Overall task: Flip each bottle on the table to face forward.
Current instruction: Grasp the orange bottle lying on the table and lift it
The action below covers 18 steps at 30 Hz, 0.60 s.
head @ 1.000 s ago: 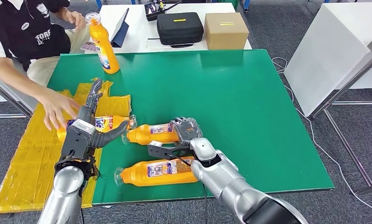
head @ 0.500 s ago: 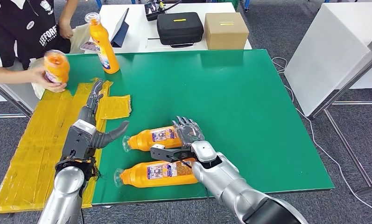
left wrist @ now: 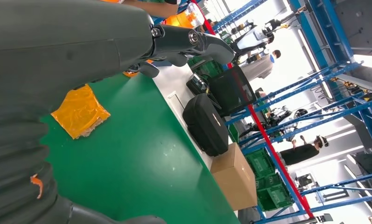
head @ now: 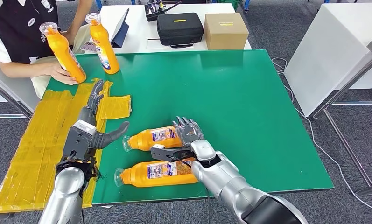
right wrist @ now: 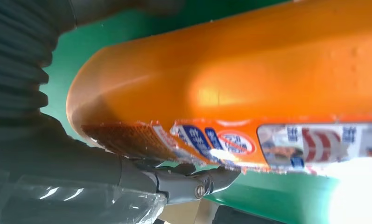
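Progress: two orange bottles stand upright at the far left of the green table [head: 249,102]; two lie on their sides near the front edge. Judged partway done, the lying pair apparently left to handle.
Far upright bottle [head: 102,44]: stands at the table's back-left corner, cap up, label turned partly toward the robot.
Second upright bottle [head: 65,52]: cap up, leaning a little, a person's hand [head: 61,73] at its base; sits by the yellow sheet [head: 30,144] draped over the table's left side.
Upper lying bottle [head: 152,137]: long axis runs left-right across the table, cap end pointing to the robot's left, label up.
Lower lying bottle [head: 156,171]: just in front of the upper one, roughly parallel, cap also left, label up.
Right hand [head: 186,137]: fingers lie over the base end of the upper lying bottle, thumb reaching out beneath it toward the lower one; the right wrist view has the fingers beside the labelled orange flank. Whether it grips firmly or only rests, cannot tell.
Left hand [head: 94,122]: holds nothing, fingers straight and pointing away, thumb spread toward the upper bottle's cap, not touching it.
Background: black case [head: 179,28] and cardboard box [head: 226,30] on a white table behind.
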Each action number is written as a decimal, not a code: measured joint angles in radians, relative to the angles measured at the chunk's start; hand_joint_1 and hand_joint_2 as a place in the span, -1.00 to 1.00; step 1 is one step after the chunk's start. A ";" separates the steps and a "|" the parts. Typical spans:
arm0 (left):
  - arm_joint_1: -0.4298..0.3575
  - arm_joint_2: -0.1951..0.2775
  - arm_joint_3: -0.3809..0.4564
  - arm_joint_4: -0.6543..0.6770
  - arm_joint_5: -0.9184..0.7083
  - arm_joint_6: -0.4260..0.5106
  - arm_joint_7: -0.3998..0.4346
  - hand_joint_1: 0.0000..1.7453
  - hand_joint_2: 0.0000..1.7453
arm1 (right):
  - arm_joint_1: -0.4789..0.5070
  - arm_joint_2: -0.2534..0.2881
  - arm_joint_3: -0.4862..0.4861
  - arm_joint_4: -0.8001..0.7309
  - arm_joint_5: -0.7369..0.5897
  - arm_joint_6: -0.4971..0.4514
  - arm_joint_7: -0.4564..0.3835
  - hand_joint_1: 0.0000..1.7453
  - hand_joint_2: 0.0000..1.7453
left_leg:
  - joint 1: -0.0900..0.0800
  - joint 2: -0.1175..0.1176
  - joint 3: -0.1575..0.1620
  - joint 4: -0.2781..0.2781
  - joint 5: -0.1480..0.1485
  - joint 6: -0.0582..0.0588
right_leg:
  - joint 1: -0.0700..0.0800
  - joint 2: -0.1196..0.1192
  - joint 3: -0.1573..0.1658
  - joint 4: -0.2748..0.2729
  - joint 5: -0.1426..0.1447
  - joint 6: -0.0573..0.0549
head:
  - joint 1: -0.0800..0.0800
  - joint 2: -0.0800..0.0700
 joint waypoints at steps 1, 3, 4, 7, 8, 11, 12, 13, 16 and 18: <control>0.000 0.000 0.000 0.000 0.000 0.000 0.000 -1.00 1.00 | 0.000 0.001 -0.001 0.003 0.002 -0.002 0.000 1.00 1.00 | 0.000 0.000 0.000 0.000 0.000 0.000 | 0.000 0.000 0.000 0.000 0.000 0.000 | 0.000 0.000; 0.000 0.000 0.000 0.001 0.000 0.000 0.000 -1.00 1.00 | -0.002 0.003 -0.006 0.009 0.006 -0.008 0.000 1.00 1.00 | 0.000 0.000 0.000 0.000 0.000 0.000 | 0.000 0.000 0.000 0.000 0.000 0.000 | 0.000 0.000; 0.000 0.000 0.000 0.002 0.001 0.000 0.000 -1.00 1.00 | -0.003 0.004 -0.008 0.012 0.007 -0.012 0.000 1.00 1.00 | 0.000 0.000 0.000 0.000 0.000 0.000 | 0.000 0.000 0.000 0.000 0.000 0.000 | 0.000 0.000; -0.001 0.000 0.000 0.007 0.001 0.000 0.000 -1.00 1.00 | -0.005 0.006 -0.014 0.017 0.009 -0.023 0.000 1.00 1.00 | 0.000 0.000 0.000 0.000 0.000 0.000 | 0.000 0.000 0.000 0.000 0.000 0.000 | 0.000 0.000; -0.001 0.000 0.000 0.008 0.001 0.000 0.000 -1.00 1.00 | -0.006 0.006 -0.015 0.019 0.009 -0.024 0.000 1.00 1.00 | 0.000 0.000 0.000 0.000 0.000 0.000 | 0.000 0.000 0.000 0.000 0.000 0.000 | 0.000 0.000; -0.001 0.000 0.000 0.009 0.001 0.000 0.000 -1.00 1.00 | -0.009 0.007 -0.019 0.021 0.009 -0.024 0.000 1.00 1.00 | 0.000 0.000 0.000 0.000 0.000 0.000 | 0.000 0.000 0.000 0.000 0.000 0.000 | 0.000 0.000; -0.001 0.000 0.000 0.009 0.001 0.000 0.000 -1.00 1.00 | -0.010 0.007 -0.019 0.021 0.009 -0.024 0.000 1.00 1.00 | 0.000 0.000 0.000 0.000 0.000 0.000 | 0.000 0.000 0.000 0.000 0.000 0.000 | 0.000 0.000; -0.001 0.000 0.000 0.009 0.001 0.000 0.000 -1.00 1.00 | -0.010 0.007 -0.019 0.022 0.009 -0.025 0.000 1.00 1.00 | 0.000 0.000 0.000 0.000 0.000 0.000 | 0.000 0.000 0.000 0.000 0.000 0.000 | 0.000 0.000; -0.001 0.000 0.000 0.009 0.001 0.000 0.000 -1.00 1.00 | -0.010 0.007 -0.020 0.022 0.010 -0.034 0.000 1.00 1.00 | 0.000 0.000 0.000 0.000 0.000 0.000 | 0.000 0.000 0.000 0.000 0.000 0.000 | 0.000 0.000; -0.001 0.000 0.000 0.009 0.001 0.000 0.000 -1.00 1.00 | -0.008 0.007 -0.024 0.023 0.013 -0.050 0.001 1.00 1.00 | 0.000 0.000 0.000 0.000 0.000 0.000 | 0.000 0.000 0.000 0.000 0.000 0.000 | 0.000 0.000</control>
